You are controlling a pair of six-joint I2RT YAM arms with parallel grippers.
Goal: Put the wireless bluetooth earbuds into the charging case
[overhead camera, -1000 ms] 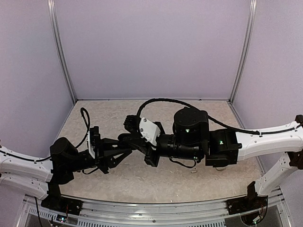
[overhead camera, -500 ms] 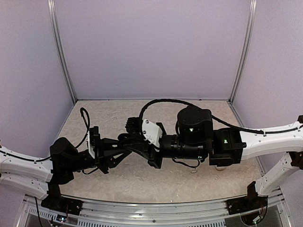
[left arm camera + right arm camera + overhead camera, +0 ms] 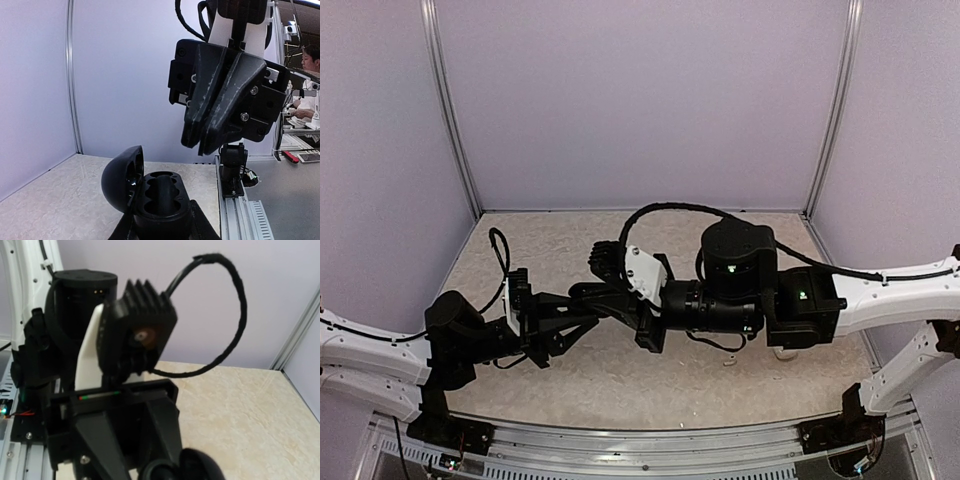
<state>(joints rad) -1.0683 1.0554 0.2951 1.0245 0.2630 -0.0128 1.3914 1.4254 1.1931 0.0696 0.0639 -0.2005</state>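
Earbuds, the tiny rounded plastic pieces, are hard to find. None shows in the two wells of the black oval plastic charging case (image 3: 162,197), though black on black hides much. A small pale speck (image 3: 728,362) on the beige stone-patterned table (image 3: 550,240) beneath the right arm may be one. The left gripper (image 3: 162,222) clamps the case body from both sides, its hinged lid (image 3: 122,175) standing open to the left, apparently to steady the case and present the wells upward. The right gripper (image 3: 200,145) hangs above and slightly right of the wells, fingers drawn almost together. Whether they pinch an earbud cannot be told. Its nearly sideways pose would not suit lowering one in.
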